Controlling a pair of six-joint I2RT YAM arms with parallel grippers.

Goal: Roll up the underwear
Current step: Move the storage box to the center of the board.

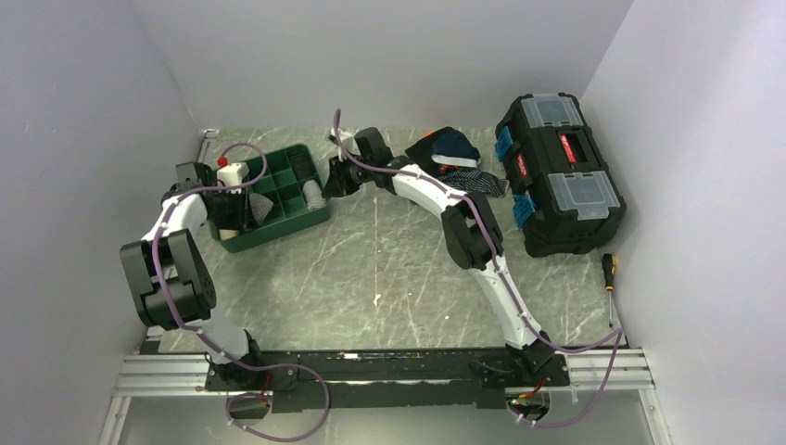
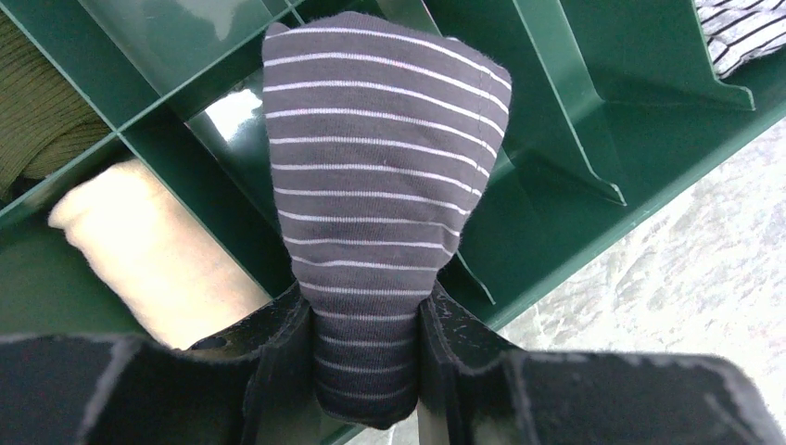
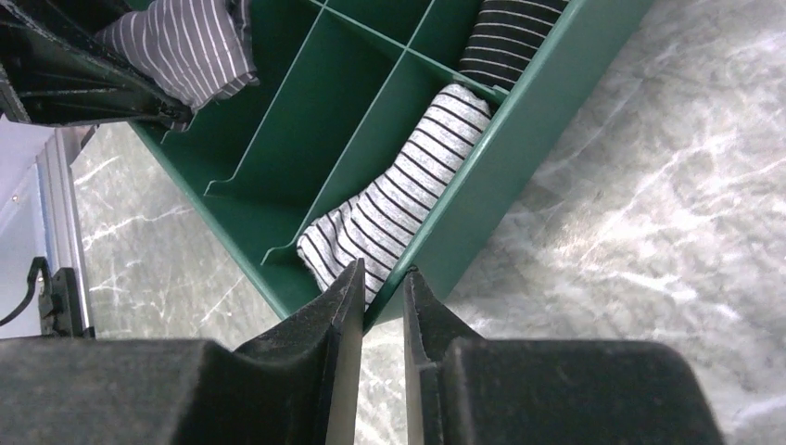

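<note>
The underwear, pale grey-white with fine dark stripes, lies rolled in an end compartment of the green tray; it also shows in the top view and at the left wrist view's corner. My left gripper is shut on a dark grey roll with thin white stripes, held over a tray compartment. My right gripper has its jaws nearly closed astride the tray's wall, next to the underwear. In the top view the left gripper is over the tray's left part and the right gripper at its right end.
The tray also holds a cream roll, an olive roll and a black striped roll. A pile of dark garments lies at the back. A black toolbox and a screwdriver are at the right.
</note>
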